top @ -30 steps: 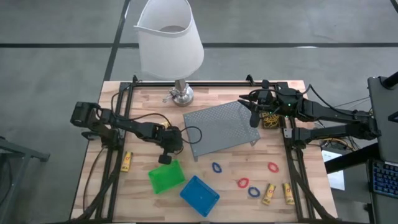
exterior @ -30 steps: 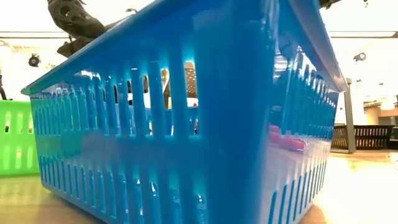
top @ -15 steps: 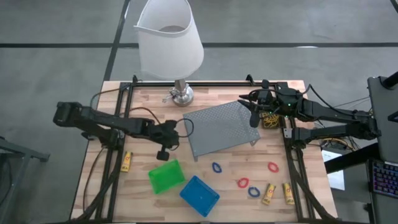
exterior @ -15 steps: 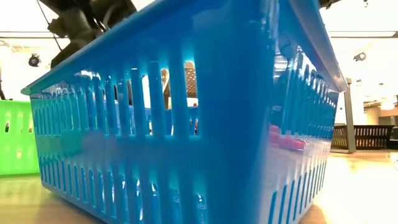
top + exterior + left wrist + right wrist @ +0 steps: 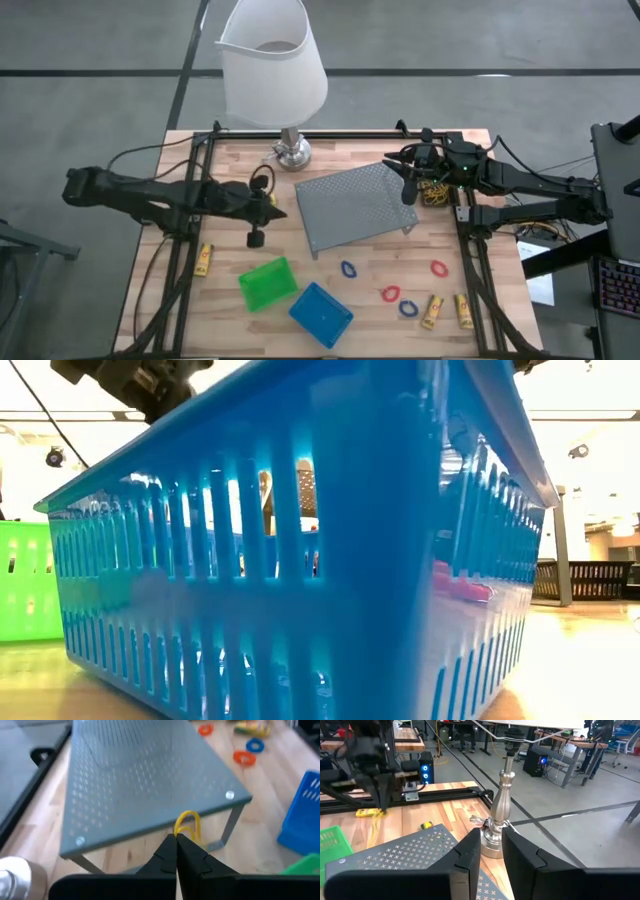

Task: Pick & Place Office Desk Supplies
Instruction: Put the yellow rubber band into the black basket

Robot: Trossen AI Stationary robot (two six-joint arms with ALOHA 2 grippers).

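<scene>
My left gripper [image 5: 283, 212] hangs above the table just left of the grey mesh tray [image 5: 358, 205], shut on a thin yellow rubber band [image 5: 188, 823]. That band also shows as a strand [image 5: 374, 827] in the right wrist view. My right gripper [image 5: 405, 185] waits over the tray's far right corner, open by a narrow gap, nothing between its fingers [image 5: 491, 855]. The green bin [image 5: 267, 283] and the blue bin [image 5: 321, 313] stand at the near side. Red and blue loops [image 5: 390, 294] and yellow sticks [image 5: 432, 312] lie near right. One stick [image 5: 204, 259] lies at the left. My left gripper pinches the rubber band's upper end [image 5: 183, 833] between its two fingertips. The fingers come from the table's left, slanting down. The loop hangs slack past the fingertips, clear of the table.
A white-shaded lamp [image 5: 272, 60] stands on its metal base [image 5: 292, 153] at the far edge. A heap of rubber bands [image 5: 433, 191] lies at the far right beside my right arm. In the low view the blue bin [image 5: 300, 560] blocks most of the scene.
My left gripper has risen from just above the green bin. It has tipped from pointing steeply down to a shallower slant. It has stayed shut.
</scene>
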